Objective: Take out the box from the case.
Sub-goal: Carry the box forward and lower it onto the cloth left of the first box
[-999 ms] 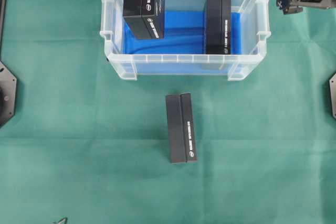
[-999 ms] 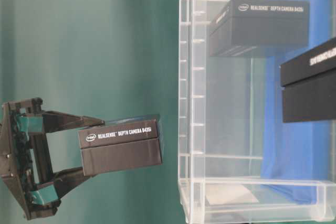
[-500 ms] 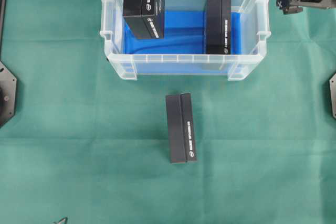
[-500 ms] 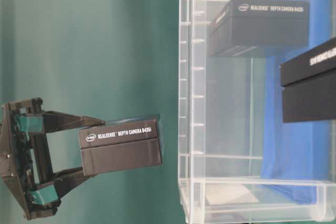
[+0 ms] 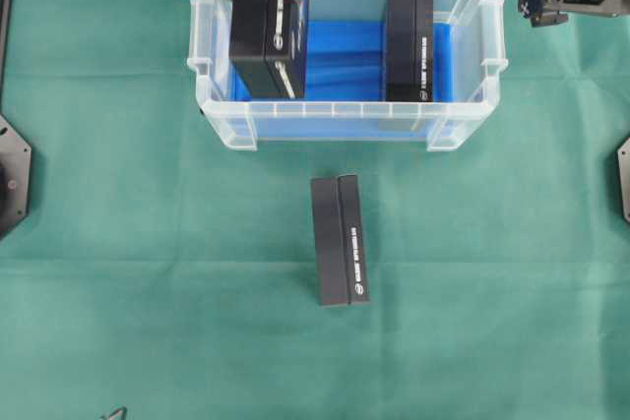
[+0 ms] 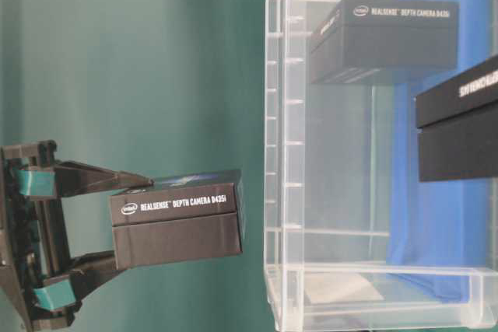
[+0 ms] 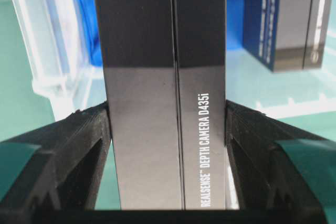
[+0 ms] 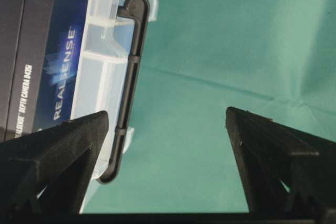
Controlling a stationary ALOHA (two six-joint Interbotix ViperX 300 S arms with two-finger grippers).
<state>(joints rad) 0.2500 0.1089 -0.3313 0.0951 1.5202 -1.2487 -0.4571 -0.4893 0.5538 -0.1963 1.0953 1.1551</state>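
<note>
My left pincer (image 7: 167, 129) clamps a black box (image 5: 266, 36) on both sides, holding it above the left part of the case (image 5: 463, 125), which sits near the table's (image 5: 148, 243) far edge. A second box (image 5: 409, 44) stands inside the case at its right. A third box (image 5: 340, 240) lies on the table in front of the case. My right pincer (image 8: 167, 129) hangs wide apart, empty, beside the case's far right corner.
</note>
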